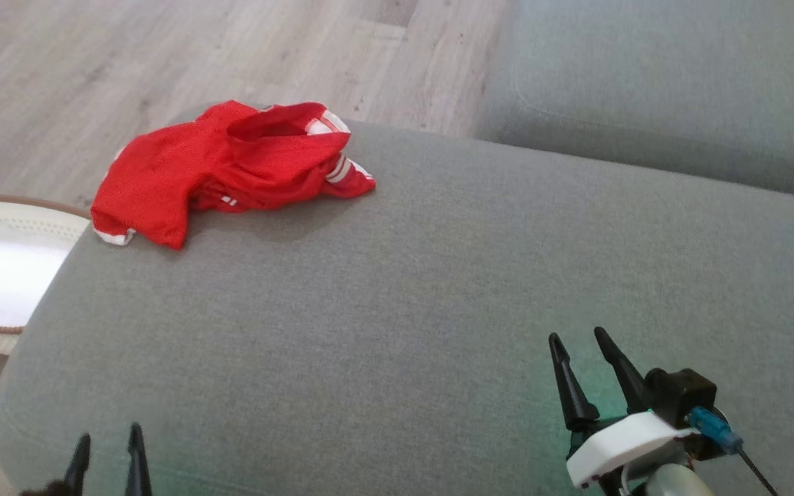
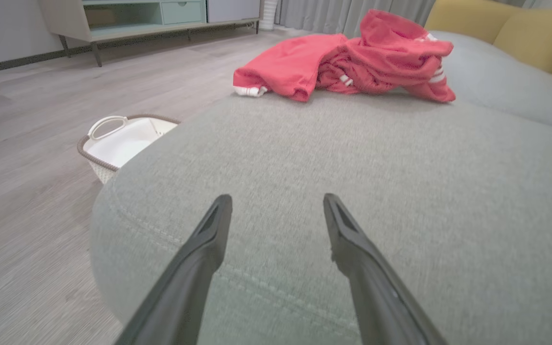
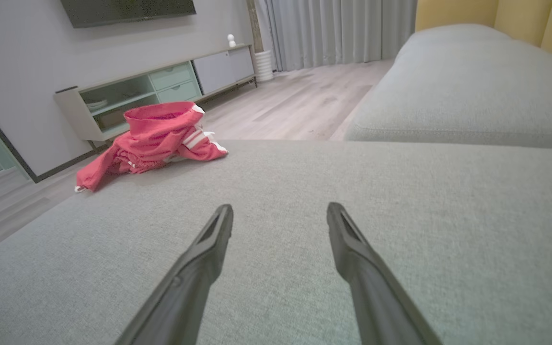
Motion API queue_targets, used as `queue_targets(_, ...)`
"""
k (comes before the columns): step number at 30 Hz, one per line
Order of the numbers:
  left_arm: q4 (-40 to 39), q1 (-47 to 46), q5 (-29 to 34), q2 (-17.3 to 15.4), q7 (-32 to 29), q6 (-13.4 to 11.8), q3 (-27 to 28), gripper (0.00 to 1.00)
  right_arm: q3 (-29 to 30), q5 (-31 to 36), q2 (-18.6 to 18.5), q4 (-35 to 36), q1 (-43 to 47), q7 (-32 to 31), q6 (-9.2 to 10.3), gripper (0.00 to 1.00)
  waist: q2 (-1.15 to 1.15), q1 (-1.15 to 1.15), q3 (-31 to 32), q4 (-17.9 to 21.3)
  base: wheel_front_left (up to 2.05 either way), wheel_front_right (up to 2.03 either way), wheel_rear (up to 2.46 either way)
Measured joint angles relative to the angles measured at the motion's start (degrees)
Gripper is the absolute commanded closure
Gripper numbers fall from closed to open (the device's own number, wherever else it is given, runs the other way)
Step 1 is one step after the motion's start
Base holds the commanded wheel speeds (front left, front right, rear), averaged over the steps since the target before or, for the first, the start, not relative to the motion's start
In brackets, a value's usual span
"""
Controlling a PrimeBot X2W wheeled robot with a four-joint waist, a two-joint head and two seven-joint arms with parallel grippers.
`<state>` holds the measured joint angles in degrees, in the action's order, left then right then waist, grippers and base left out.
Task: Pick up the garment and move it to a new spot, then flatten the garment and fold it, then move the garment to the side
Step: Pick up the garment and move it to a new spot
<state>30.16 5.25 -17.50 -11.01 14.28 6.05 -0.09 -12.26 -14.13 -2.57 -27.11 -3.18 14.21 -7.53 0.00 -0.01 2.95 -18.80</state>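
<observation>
Crumpled red garment [image 1: 231,165], grey woven cushion [image 1: 438,289]

No writing, label, brand mark or number can be read in any of the views. The only marking is a set of white stripes [image 1: 337,169] along the edges of the crumpled red fabric garment [image 1: 231,165], and they form no letters or figures.
</observation>
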Motion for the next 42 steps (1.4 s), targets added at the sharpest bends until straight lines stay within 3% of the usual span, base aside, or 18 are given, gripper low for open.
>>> queue_targets(4, -3.4, -0.8, -2.6, -0.6, -0.1, 0.3, 0.4, 0.00, -0.1, 0.3, 0.0, 0.0, 0.0, 0.0, 0.00, 0.00, 0.00, 0.00, -1.7, 0.7, 0.00, 0.00, 0.00)
queue_targets(6, -6.2, -4.4, -4.4, -2.6, -1.6, 0.6, 0.5, 0.00, -0.2, 1.3, -0.7, 0.1, -1.2, 0.0, 0.00, 0.00, 0.00, 0.01, -4.2, 1.5, 0.00, 0.00, 0.00)
queue_targets(12, -10.8, -19.6, -8.2, -8.0, -7.3, 1.1, -0.4, 0.00, -0.3, 2.9, -4.6, 1.9, -6.8, 0.0, 0.00, 0.00, 0.00, 0.02, -11.4, 3.3, 0.00, 0.00, 0.00)
queue_targets(16, -10.4, -29.8, -12.6, -11.1, -10.5, 1.2, -4.6, 0.00, -0.5, 4.2, -7.5, 3.8, -9.7, 0.0, 0.00, 0.00, 0.00, 0.03, -17.1, 4.5, 0.00, 0.00, 0.00)
queue_targets(24, 0.6, -46.4, -21.1, -16.9, -11.1, 1.5, -13.0, 0.00, 0.4, 5.1, -11.3, 11.1, -12.2, -1.2, 0.00, 0.00, 0.00, 0.04, -27.5, 7.6, 0.00, 0.00, 0.00)
queue_targets(31, 12.0, -56.2, -25.3, -17.6, -10.1, 1.5, -19.1, 0.00, 1.9, 5.6, -12.6, 19.9, -11.7, -3.6, 0.00, 0.00, 0.00, 0.03, -33.4, 11.0, 0.00, 0.00, 0.00)
queue_targets(37, 21.2, -59.3, -26.3, -18.6, -11.3, 1.5, -24.0, 0.00, 2.6, 5.7, -12.5, 22.7, -10.7, -4.7, 0.00, 0.00, 0.00, 0.01, -35.2, 13.7, 0.00, 0.00, 0.00)
queue_targets(38, 22.4, -59.7, -26.4, -18.6, -11.4, 1.5, -24.2, 1.00, 2.7, 5.7, -12.4, 22.7, -10.5, -4.7, 0.00, 0.00, -0.01, 0.02, -35.2, 13.9, 0.00, 0.00, 0.00)
queue_targets(42, 20.9, -60.2, -28.6, -19.1, -9.7, 1.5, -27.9, 1.00, 2.3, 5.7, -11.2, 20.9, -10.0, -4.5, 0.00, 0.00, 0.00, 0.01, -33.4, 14.4, 0.00, 0.00, 0.00)
